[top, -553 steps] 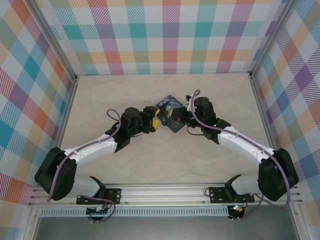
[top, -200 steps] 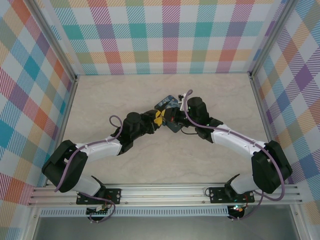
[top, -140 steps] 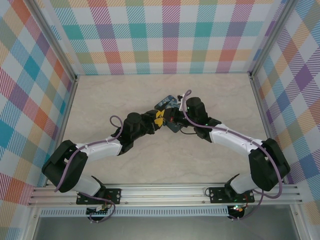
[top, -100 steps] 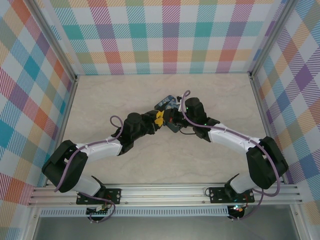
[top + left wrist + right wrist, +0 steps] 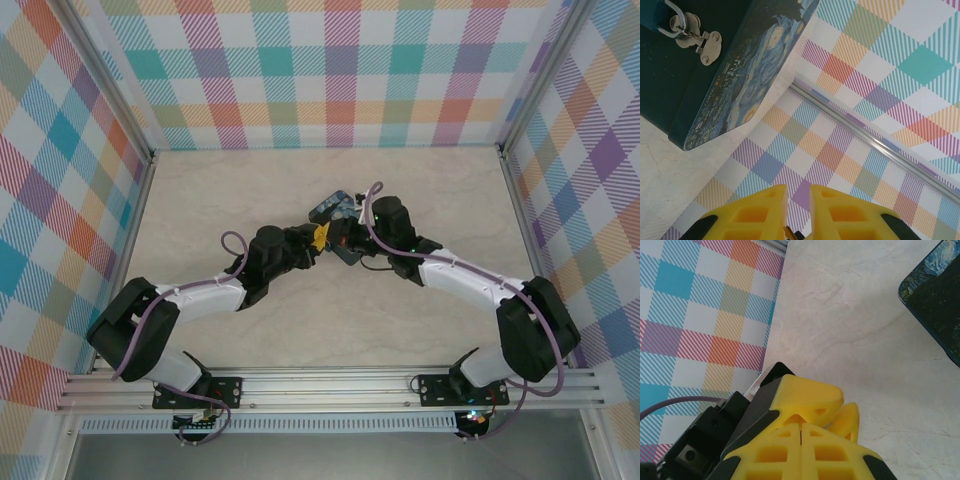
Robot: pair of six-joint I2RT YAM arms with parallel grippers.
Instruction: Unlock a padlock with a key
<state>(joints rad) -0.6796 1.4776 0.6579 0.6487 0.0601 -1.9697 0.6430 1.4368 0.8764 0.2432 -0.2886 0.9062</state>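
Observation:
The starry-night tin (image 5: 333,207) lies mid-table, and both grippers meet just in front of it. My left gripper (image 5: 318,238) has its yellow fingers (image 5: 765,210) a narrow gap apart. A small dark key (image 5: 786,232) is pinched low in that gap and shows as a grey sliver (image 5: 828,425) in the right wrist view. My right gripper (image 5: 801,426) is shut, its tips pressed against the left gripper's fingers (image 5: 810,395). The padlock's silvery shackle (image 5: 677,17) hangs in the tin's hasp (image 5: 702,42). Its blue body is cut off by the frame edge.
The tin's dark side and painted lid (image 5: 755,65) fill the upper left of the left wrist view, and a corner of it (image 5: 937,310) shows at the right of the right wrist view. Checked walls (image 5: 340,70) enclose the pale table (image 5: 330,330) on three sides.
Since 2.8 s ago, my right gripper has moved left off the tin to meet the left gripper. The left arm has edged right. The tin has not moved. Little has moved in the last second.

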